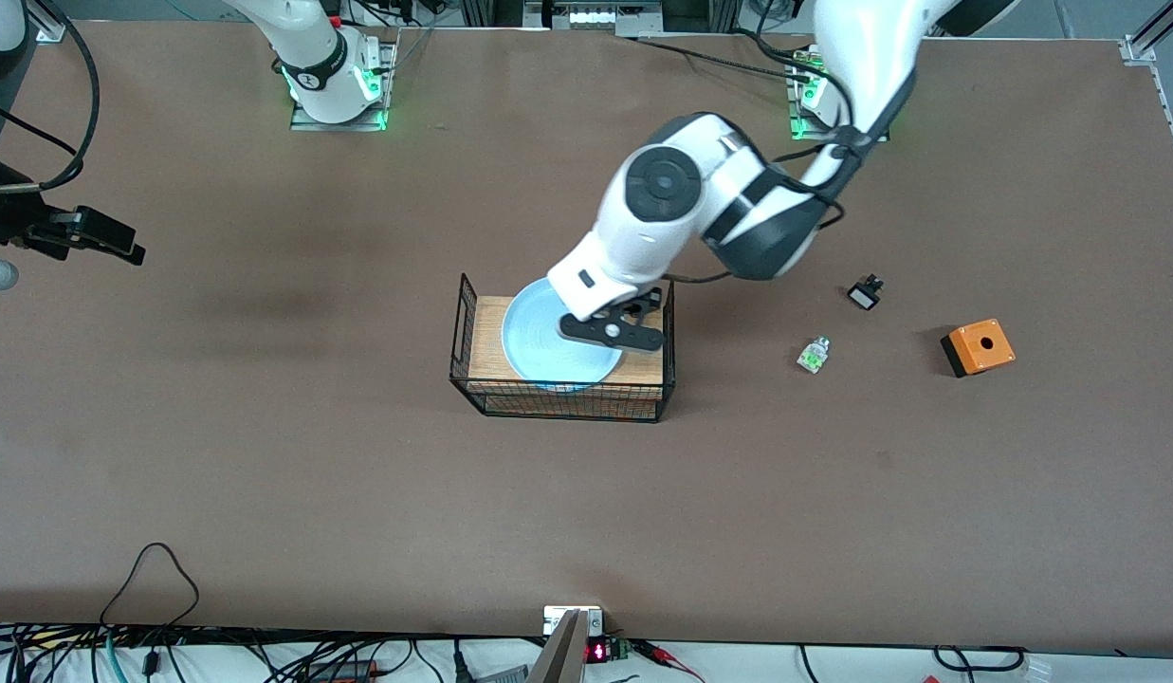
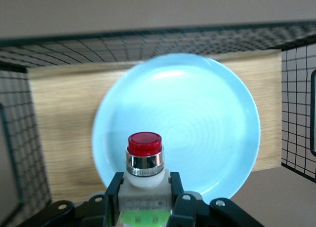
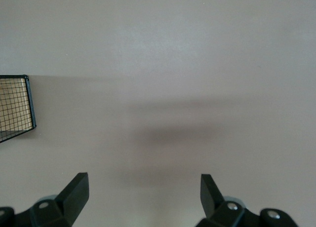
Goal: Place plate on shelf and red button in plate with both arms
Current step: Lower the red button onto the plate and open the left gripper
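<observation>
The light blue plate [image 1: 548,343] lies in a black wire basket [image 1: 472,389] with a wooden floor at mid-table. It fills the left wrist view [image 2: 197,113]. My left gripper [image 1: 613,330] hangs over the plate's edge toward the left arm's end and is shut on the red button [image 2: 144,160]. In the left wrist view [image 2: 144,183] its fingers clamp the button's white body, with the red cap pointing at the plate. The gripper hides the button in the front view. My right gripper [image 1: 112,242] waits open and empty over bare table toward the right arm's end, and also shows in its wrist view [image 3: 144,187].
A white-green part without red [image 1: 814,354], a small black part [image 1: 865,292] and an orange box with a hole [image 1: 978,347] lie toward the left arm's end. The basket's wire walls [image 2: 19,138] stand around the plate. A basket corner [image 3: 15,106] shows in the right wrist view.
</observation>
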You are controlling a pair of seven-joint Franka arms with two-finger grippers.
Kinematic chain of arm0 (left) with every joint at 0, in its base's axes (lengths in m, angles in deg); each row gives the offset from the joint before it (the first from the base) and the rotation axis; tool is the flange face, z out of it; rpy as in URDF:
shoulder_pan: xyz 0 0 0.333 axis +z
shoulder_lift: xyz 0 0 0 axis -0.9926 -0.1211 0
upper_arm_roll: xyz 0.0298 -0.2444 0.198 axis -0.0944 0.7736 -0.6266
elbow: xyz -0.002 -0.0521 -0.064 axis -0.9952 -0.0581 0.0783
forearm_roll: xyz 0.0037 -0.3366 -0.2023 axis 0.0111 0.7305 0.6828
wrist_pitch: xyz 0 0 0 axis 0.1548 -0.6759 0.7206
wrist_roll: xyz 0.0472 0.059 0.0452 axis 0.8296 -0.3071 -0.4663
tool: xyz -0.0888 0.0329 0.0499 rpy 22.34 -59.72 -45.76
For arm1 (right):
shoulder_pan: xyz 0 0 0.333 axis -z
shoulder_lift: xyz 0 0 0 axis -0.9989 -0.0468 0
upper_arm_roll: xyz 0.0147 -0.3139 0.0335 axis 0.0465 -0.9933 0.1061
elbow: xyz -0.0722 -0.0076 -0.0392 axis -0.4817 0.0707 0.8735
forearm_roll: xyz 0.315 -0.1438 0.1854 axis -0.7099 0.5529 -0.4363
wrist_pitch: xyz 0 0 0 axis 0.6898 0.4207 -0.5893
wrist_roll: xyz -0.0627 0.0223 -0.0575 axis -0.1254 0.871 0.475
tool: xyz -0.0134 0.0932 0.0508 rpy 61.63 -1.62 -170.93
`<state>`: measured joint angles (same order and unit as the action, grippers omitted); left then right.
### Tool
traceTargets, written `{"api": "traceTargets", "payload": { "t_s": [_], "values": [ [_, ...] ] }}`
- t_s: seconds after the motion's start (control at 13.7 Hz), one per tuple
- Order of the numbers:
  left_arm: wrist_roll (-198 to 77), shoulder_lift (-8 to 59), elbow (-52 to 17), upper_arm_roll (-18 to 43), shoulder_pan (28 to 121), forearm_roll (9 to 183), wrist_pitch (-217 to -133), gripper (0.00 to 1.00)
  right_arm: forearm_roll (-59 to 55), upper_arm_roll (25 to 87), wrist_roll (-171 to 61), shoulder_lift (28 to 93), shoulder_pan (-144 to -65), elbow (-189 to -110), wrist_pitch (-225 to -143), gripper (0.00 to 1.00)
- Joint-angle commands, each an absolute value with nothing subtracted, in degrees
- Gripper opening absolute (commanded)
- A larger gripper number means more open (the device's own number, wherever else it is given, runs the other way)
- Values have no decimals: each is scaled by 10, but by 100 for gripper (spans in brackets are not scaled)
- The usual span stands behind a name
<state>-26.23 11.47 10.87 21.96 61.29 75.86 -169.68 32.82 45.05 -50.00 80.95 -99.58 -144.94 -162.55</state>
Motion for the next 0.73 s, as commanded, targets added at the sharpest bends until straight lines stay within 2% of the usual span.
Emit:
{"api": "traceTargets", "payload": {
  "t_s": [0.0, 0.15, 0.29, 0.37, 0.44, 0.51, 0.66],
  "values": [
    [-229, 93, 137, 188, 564, 724, -1717, 19, 331, 450, -505, 817, -998, -1448, -1623, 100],
    [-224, 87, 136, 186, 561, 725, -1733, 25, 332, 450, -505, 817, -998, -1448, -1624, 100],
    [-226, 80, 133, 186, 558, 722, -1739, 25, 332, 450, -505, 817, -998, -1449, -1623, 100],
    [-225, 78, 133, 186, 558, 723, -1741, 35, 332, 451, -505, 817, -998, -1449, -1624, 100],
    [-225, 79, 133, 186, 559, 722, -1741, 87, 331, 450, -505, 817, -998, -1448, -1623, 100],
    [-222, 81, 136, 186, 558, 722, -1740, 100, 331, 451, -505, 817, -999, -1449, -1623, 100],
    [-214, 101, 137, 187, 568, 723, -1735, 100, 331, 450, -507, 816, -998, -1449, -1623, 100]
  ]
}}
